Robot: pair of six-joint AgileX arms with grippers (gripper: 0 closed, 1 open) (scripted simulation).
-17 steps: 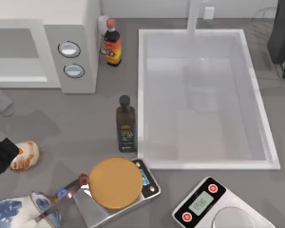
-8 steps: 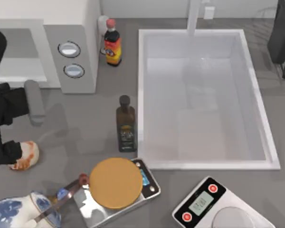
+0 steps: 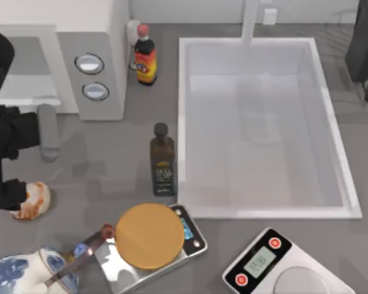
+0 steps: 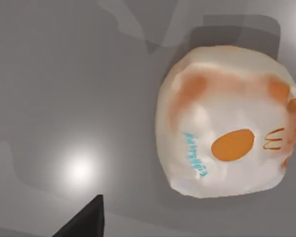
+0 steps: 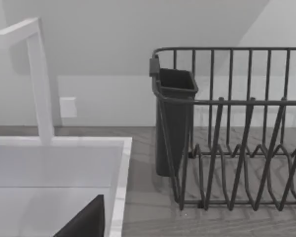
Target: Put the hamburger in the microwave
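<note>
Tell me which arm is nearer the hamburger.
Left. The left gripper hangs right at the hamburger by the table's left edge. The right arm is parked far across the sink, its wrist camera facing the dish rack.

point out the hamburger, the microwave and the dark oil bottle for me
small orange-tan hamburger bun [image 4: 227, 123], left wrist view, middle of its pale side
large white boxy microwave [image 3: 101, 37], top view, its top by the knobs
dark glass oil bottle [image 3: 162, 165], top view, its labelled body

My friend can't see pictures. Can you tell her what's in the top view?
The left arm's pincer is over the hamburger on the grey table's left edge, in front of the white microwave. Two bottles, a sink, two scales and a teapot sit nearby.
</note>
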